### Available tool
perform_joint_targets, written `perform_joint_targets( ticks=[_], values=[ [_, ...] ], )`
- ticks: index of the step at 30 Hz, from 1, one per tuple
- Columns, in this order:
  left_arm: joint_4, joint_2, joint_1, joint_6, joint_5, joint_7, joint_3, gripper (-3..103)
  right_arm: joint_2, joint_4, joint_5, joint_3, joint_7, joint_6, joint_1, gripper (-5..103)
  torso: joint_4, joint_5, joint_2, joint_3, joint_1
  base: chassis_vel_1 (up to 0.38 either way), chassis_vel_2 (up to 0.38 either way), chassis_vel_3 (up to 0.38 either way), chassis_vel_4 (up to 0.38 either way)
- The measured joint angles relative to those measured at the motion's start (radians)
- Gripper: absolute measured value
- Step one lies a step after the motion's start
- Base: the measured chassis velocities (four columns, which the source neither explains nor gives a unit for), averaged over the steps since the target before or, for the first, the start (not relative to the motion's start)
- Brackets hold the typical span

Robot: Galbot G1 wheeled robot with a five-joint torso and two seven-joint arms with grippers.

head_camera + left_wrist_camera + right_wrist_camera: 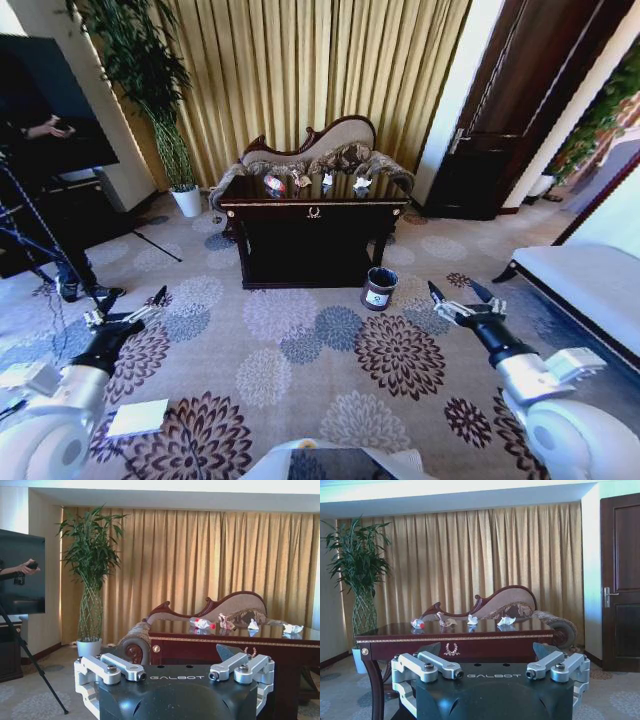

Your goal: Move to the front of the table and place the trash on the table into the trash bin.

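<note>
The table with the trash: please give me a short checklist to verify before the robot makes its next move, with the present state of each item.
1. Table ahead of the robot, across open carpet: ok.
2. Trash on the tabletop: bottle, wrapper and white paper pieces lie there: ok.
3. Trash bin upright on the floor at the table's front, toward its right end: ok.
4. Left gripper open, holding nothing: ok.
5. Right gripper open, holding nothing: ok.
6. Robot close enough to reach the trash: not ok, carpet lies between.
</note>
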Motion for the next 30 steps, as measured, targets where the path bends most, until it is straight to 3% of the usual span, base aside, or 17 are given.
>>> perform_joint_targets(
  ticks=[14, 30],
  values=[
    [0.004, -0.002, -0.001, -0.006, 0.003, 0.009, 0.002, 100, 0.004, -0.001, 0.003, 0.003, -0.009, 0.007, -0.005, 100, 0.0000, -0.0001, 0.000, 0.000, 0.000, -0.033, 0.040, 0.033, -0.032],
    [0.012, -0.004, 0.004, -0.027, 0.005, 0.020, 0.002, 100, 0.006, 0.000, 0.004, 0.003, -0.013, 0.008, -0.007, 100, -0.0003, 0.0004, 0.000, 0.000, 0.000, -0.232, 0.196, 0.221, -0.185]
  ],
)
